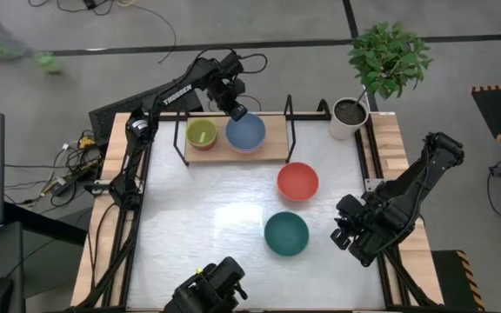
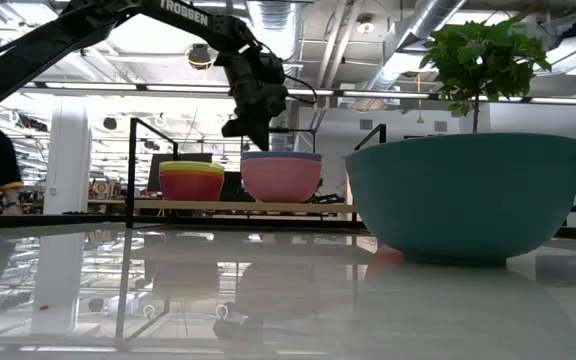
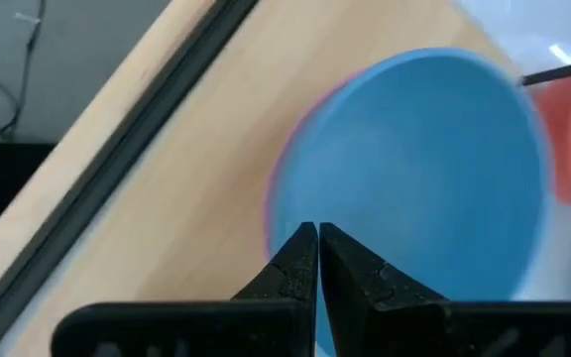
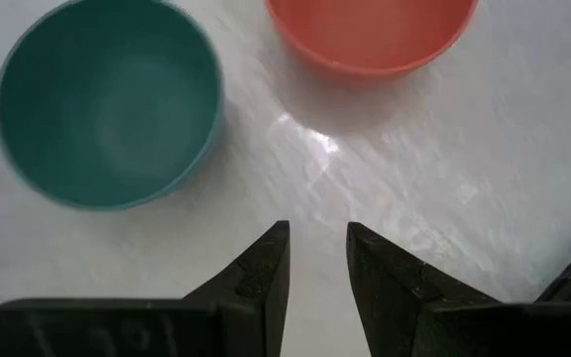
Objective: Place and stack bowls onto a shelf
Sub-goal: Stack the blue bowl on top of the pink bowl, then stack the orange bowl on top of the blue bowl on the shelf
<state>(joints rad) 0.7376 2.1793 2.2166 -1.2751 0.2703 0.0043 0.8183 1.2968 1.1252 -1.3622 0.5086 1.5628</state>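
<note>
Now left claw [image 3: 317, 260] closed above blue bowl [image 3: 414, 169], right claw [image 4: 317, 260] slightly parted

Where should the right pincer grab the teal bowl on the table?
Probably the teal bowl's rim nearest the right pincer, coming from above with one finger inside and one outside. It sits upright and open on the table, apart from the red bowl.

The white table [image 1: 207, 217] carries the shelf [image 1: 272, 143] at upper centre, a red bowl [image 1: 297, 181], a teal bowl [image 1: 285, 233] and a plant pot [image 1: 349, 117].
</note>
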